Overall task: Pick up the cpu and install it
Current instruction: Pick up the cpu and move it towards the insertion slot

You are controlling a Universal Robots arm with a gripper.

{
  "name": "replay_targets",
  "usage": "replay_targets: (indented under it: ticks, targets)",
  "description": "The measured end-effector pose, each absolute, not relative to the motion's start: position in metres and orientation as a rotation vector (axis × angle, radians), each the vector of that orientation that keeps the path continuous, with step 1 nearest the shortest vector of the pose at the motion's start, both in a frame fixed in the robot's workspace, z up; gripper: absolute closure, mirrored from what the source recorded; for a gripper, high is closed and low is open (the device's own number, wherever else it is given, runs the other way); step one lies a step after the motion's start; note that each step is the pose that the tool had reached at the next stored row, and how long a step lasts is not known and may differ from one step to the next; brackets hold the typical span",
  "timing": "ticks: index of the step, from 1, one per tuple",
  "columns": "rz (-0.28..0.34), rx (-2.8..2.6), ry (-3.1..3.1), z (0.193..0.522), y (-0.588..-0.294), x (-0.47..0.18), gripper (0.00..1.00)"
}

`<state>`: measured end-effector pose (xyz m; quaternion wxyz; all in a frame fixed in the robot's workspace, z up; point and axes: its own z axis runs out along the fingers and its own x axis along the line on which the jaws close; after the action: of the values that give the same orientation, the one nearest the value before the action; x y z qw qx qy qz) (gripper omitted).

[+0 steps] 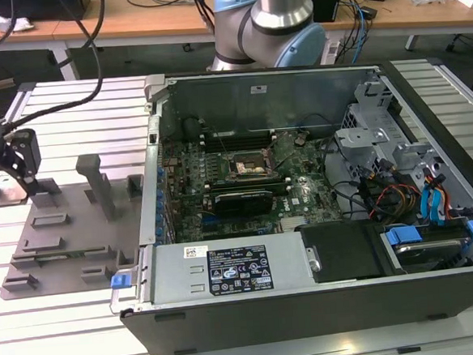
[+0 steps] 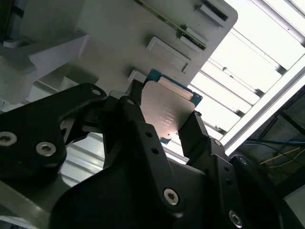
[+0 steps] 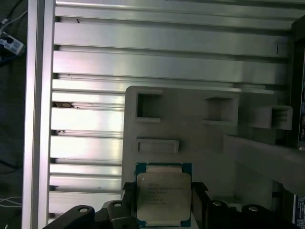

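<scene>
Exterior view: the gripper (image 1: 14, 186) hangs at the far left, low over a grey plastic tray (image 1: 70, 238) that lies flat on the slatted metal counter (image 1: 69, 339). An open computer case (image 1: 255, 95) lies on the same counter, just beside the tray on the exterior view's right. The motherboard inside faces up, and its black-framed socket (image 1: 250, 167) sits near the middle of the board, well apart from the gripper. The arm's base (image 1: 278, 16) rises behind the case.

In both wrist views the gripper is clamped on the cpu (image 3: 163, 198), with the two black fingers (image 3: 198, 194) pressing against opposite edges of the chip. The silvery metal top faces the camera in the first wrist view, and a thin blue-green rim shows around it. In the second wrist view the cpu (image 2: 167, 112) sits between the fingers (image 2: 138, 121) with the pale tray (image 2: 119, 28) behind it. The chip is over the tray, near a low rectangular block (image 3: 157, 145) and two square pockets. Its underside hangs well clear of the tray.
</scene>
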<state>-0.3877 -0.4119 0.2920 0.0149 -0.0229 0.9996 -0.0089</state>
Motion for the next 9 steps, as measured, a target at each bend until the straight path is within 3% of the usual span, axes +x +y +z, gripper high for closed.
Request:
replay_targets:
  ticks: [9]
  targets:
    - [-0.028, -0.071, 3.111, 0.307, -0.412, -0.388, 0.45]
